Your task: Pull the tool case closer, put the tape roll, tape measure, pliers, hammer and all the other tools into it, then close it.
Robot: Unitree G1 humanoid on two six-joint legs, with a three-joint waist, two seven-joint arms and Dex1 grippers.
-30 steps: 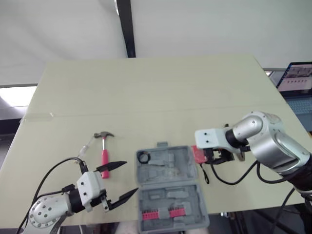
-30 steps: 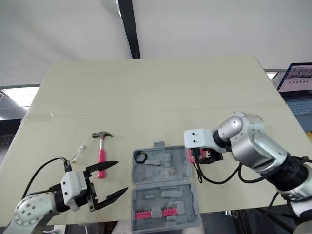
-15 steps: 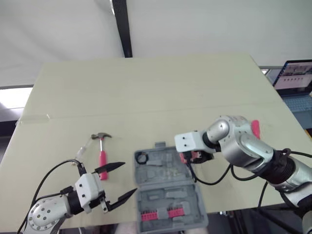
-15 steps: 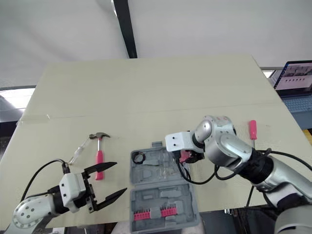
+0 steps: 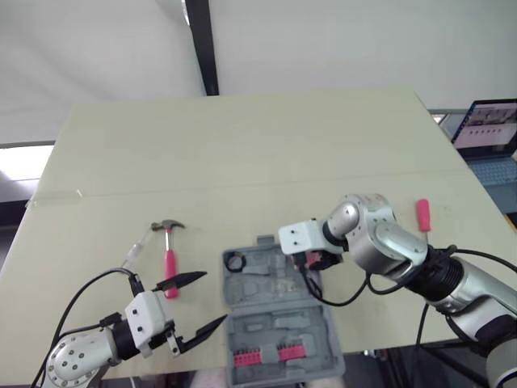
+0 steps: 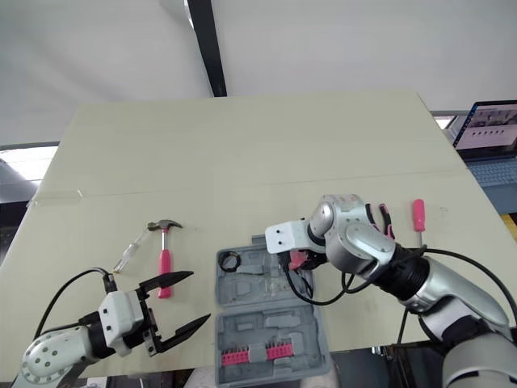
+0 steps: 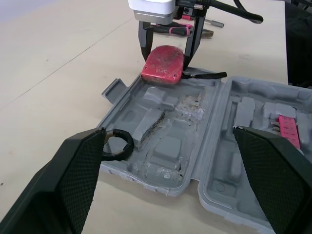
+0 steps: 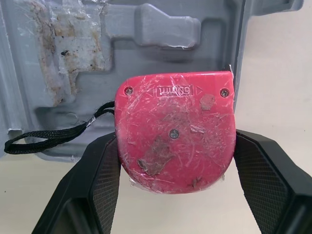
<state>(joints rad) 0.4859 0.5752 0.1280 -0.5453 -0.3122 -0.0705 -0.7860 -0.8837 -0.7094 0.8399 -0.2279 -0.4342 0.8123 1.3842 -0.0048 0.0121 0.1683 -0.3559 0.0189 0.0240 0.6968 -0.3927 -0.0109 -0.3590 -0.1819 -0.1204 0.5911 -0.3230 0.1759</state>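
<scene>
"So, how are the arms set?"

"Right arm comes in from the right, elbow bent, and the right gripper (image 7: 165,53) points down over the far right edge of the open tool case (image 5: 275,311). Its two fingers pinch a red tape measure (image 8: 175,131) by its sides. Left gripper (image 5: 212,299) sits low at the near left, aimed at the case, fingers spread wide with nothing between them."

"And the tape measure?"

"Scuffed and square, with a black strap (image 8: 48,134) trailing into the case."

"What else can you count?"

"One black tape roll (image 5: 237,261) in the case's far left corner. On the table (image 5: 242,153): one pink-handled hammer (image 5: 170,250) and one clear-handled screwdriver (image 5: 139,246) on the left, one pink-handled screwdriver (image 5: 422,213) and one pair of pliers (image 6: 383,220) on the right."
</scene>
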